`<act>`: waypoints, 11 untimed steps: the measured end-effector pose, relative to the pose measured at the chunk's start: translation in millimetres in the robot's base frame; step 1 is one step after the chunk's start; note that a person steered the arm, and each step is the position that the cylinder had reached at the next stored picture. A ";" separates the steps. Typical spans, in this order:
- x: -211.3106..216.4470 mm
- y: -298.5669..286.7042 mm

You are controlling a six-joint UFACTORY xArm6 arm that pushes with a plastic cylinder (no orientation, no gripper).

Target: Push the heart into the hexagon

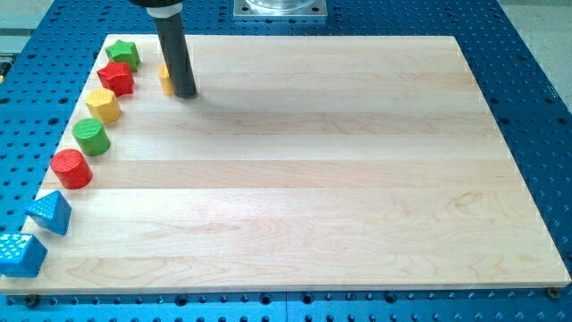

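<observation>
My dark rod comes down from the view's top, and my tip (pixel 184 93) rests on the board near its top left. A small yellow block (pixel 165 79), probably the heart, sits against the rod's left side and is mostly hidden by it. The yellow hexagon (pixel 104 106) lies to the lower left of my tip, in the row of blocks along the board's left edge. The hexagon and the small yellow block are clearly apart.
Along the left edge of the wooden board (pixel 340 179), from top to bottom, stand a green star (pixel 123 52), a red star-like block (pixel 116 79), the hexagon, a green cylinder (pixel 91 137), a red cylinder (pixel 71 169), a blue triangle (pixel 49 213) and a blue cube (pixel 20 255).
</observation>
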State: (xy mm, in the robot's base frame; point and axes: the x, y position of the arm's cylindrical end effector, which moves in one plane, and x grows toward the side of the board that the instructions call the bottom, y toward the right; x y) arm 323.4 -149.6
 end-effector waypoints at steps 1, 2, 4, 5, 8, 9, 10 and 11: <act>25.8 -0.9; -5.9 14.7; -27.8 6.5; -4.5 -28.7; -20.7 -42.4; 30.7 -41.0; 32.5 -39.5; 66.5 -22.0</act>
